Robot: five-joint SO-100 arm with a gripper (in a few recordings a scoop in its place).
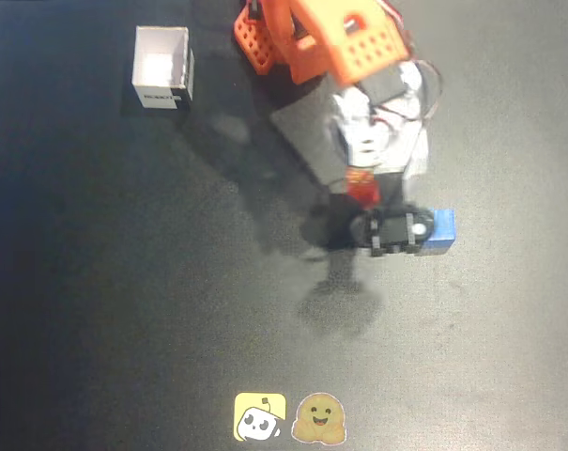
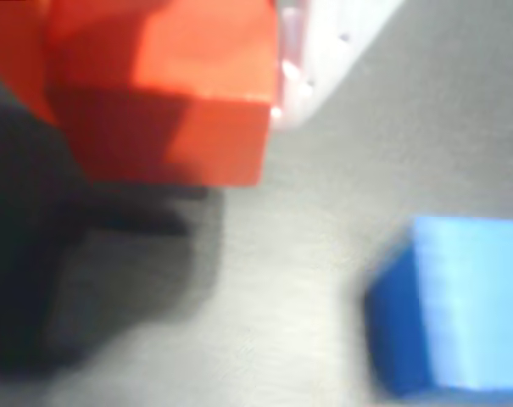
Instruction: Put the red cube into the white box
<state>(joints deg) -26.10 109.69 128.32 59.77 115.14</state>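
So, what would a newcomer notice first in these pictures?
The orange arm reaches down from the top of the overhead view. In the wrist view the red cube fills the upper left, seemingly held by the pincer, with the blue cube at lower right. The white box stands far off at upper left.

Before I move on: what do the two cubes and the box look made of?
Red cube: looks like matte painted wood or plastic; flat faces, crisp edges, no glare. Blue cube: same matte, solid look. White box: probably thin cardboard; thin upright walls, open top, printed dark label. The blur leaves it open.
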